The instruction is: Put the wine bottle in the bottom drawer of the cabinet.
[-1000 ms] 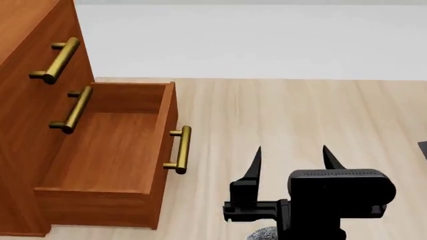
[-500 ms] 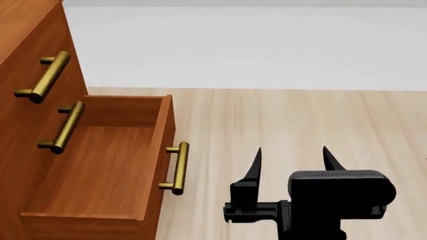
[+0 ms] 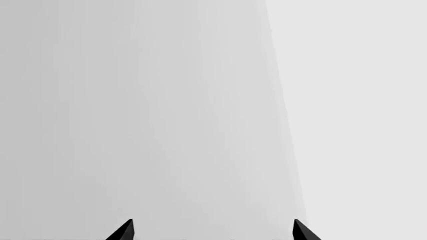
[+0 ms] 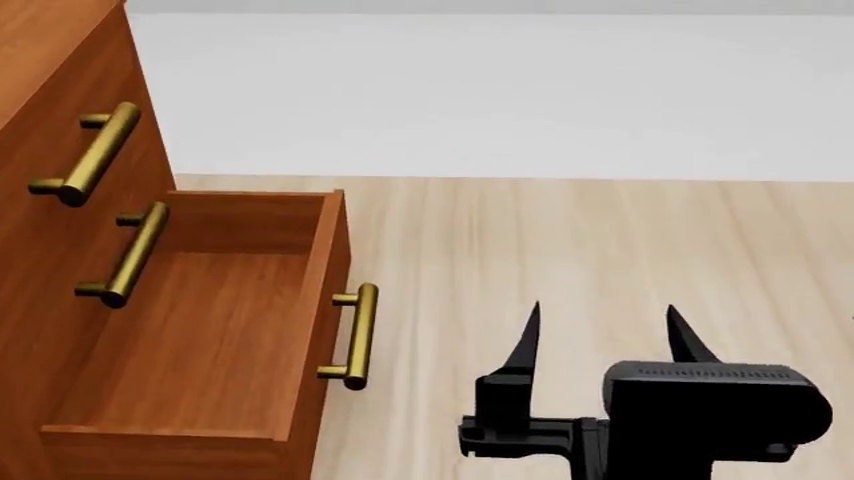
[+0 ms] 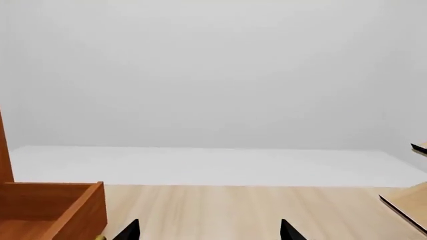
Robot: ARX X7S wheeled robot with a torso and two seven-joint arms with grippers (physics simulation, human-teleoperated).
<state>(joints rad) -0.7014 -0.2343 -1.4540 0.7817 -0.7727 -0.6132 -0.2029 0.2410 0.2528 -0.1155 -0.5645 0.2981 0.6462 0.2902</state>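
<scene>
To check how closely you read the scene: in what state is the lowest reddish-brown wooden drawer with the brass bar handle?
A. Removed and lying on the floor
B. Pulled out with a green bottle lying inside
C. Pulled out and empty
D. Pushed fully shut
C: in the head view the lowest reddish-brown wooden drawer stands out from the reddish-brown wooden cabinet, and its bare floor holds nothing.

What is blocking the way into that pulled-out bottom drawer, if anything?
Nothing visible. The bottom drawer stands pulled out and empty, and the right gripper hangs open beside it over bare floor. The wine bottle is not in any view.
</scene>
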